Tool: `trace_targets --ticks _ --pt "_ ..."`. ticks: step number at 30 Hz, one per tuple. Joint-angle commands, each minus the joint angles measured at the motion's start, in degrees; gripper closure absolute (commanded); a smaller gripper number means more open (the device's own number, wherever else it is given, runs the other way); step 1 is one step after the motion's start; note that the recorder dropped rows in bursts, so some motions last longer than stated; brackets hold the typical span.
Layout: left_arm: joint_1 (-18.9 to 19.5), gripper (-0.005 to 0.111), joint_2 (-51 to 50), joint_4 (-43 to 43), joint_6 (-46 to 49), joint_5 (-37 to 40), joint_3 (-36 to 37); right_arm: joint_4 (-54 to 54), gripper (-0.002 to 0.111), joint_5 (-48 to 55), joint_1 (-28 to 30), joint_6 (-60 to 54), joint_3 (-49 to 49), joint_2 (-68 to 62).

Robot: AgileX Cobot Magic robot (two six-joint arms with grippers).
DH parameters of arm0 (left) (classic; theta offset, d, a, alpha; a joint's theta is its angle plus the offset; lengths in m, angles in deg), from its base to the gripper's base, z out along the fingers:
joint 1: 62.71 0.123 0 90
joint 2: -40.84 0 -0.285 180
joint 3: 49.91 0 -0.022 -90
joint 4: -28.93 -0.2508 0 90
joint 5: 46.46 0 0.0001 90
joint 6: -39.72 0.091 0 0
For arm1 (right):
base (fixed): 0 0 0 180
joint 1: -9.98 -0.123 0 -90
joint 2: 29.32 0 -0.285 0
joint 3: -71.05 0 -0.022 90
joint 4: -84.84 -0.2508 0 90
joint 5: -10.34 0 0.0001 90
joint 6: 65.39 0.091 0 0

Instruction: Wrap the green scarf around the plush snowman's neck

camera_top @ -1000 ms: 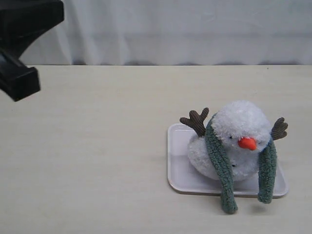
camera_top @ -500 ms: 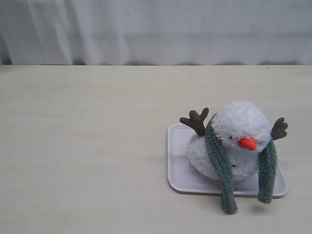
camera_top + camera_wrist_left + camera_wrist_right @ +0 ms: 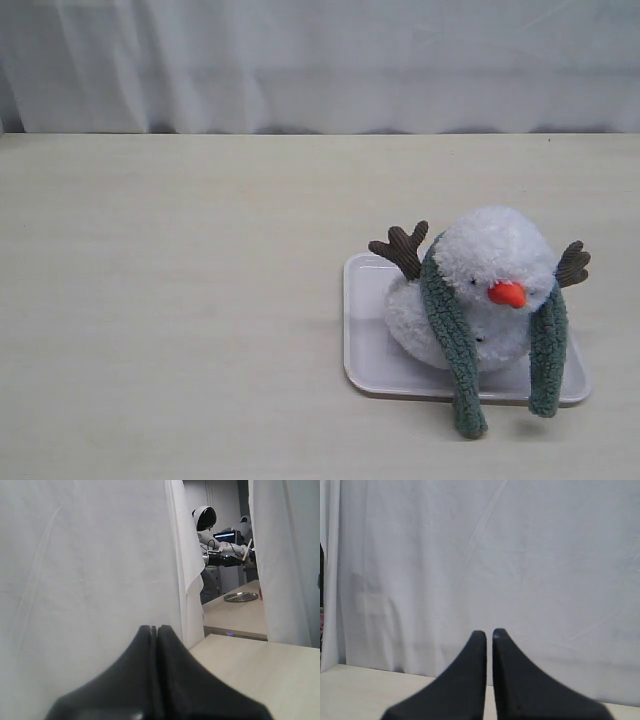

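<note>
A fluffy white two-ball plush snowman (image 3: 490,285) with an orange carrot nose and brown twig arms sits on a flat white rectangular plastic tray (image 3: 365,340), which lies on the pale wood-grain desk (image 3: 180,300). The long fuzzy dull-green fleece scarf (image 3: 452,335) passes behind its head and hangs down on both sides of the nose, one end trailing past the tray's front edge onto the desk, the other stopping at that edge. The black left claw (image 3: 154,630) is pressed together on nothing, and the black right claw (image 3: 489,635) is likewise drawn together and empty, both facing a white fabric curtain (image 3: 300,60).
</note>
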Motion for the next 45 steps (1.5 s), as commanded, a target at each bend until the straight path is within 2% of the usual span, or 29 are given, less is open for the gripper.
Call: trace_targets --ticks 1,5,8,10,13,15,17,24,29,33,39,45 --pt "0.2 0.107 0.3 0.0 -0.3 0.1 0.2 -0.1 0.104 -0.4 0.2 0.2 -0.2 0.3" --pt "0.2 0.107 0.4 -1.5 -0.3 -0.1 0.2 -0.1 0.104 -0.4 0.2 0.2 -0.2 0.3" --pt "0.2 0.107 0.5 -8.8 -3.9 0.6 0.2 -0.1 0.104 -0.4 0.2 0.2 -0.2 0.3" --pt "0.2 0.107 0.5 -20.4 -14.9 1.6 0.2 -0.1 0.104 -0.4 0.2 0.2 -0.2 0.3" --pt "0.2 0.107 0.5 -41.8 -39.8 1.6 0.2 -0.1 0.104 -0.4 0.2 0.2 -0.2 0.3" --pt "1.5 0.107 0.5 -56.0 -57.8 1.5 0.2 -0.1 0.104 -0.4 0.2 0.2 -0.2 0.3" --pt "3.8 0.107 0.5 -62.9 -68.1 1.4 0.2 -0.1 0.104 -0.4 0.2 0.2 -0.2 0.3" --pt "11.3 0.107 3.0 -60.6 -69.4 2.9 0.2 -0.1 0.104 -0.4 0.2 0.2 -0.2 0.3" --pt "18.6 0.107 6.6 -60.5 -69.7 5.5 0.3 -0.1 0.104 -0.4 0.2 0.2 -0.2 0.3" --pt "22.9 0.107 8.6 -58.0 -69.8 5.4 0.3 -0.1 0.104 -0.4 0.2 0.2 -0.2 0.3" --pt "26.5 0.107 12.2 -58.1 -69.6 7.9 0.3 -0.1 0.104 -0.4 0.2 0.2 -0.2 0.3" --pt "26.9 0.107 14.3 -58.2 -69.3 8.9 0.3 -0.1 0.104 -0.4 0.2 0.2 -0.2 0.3"
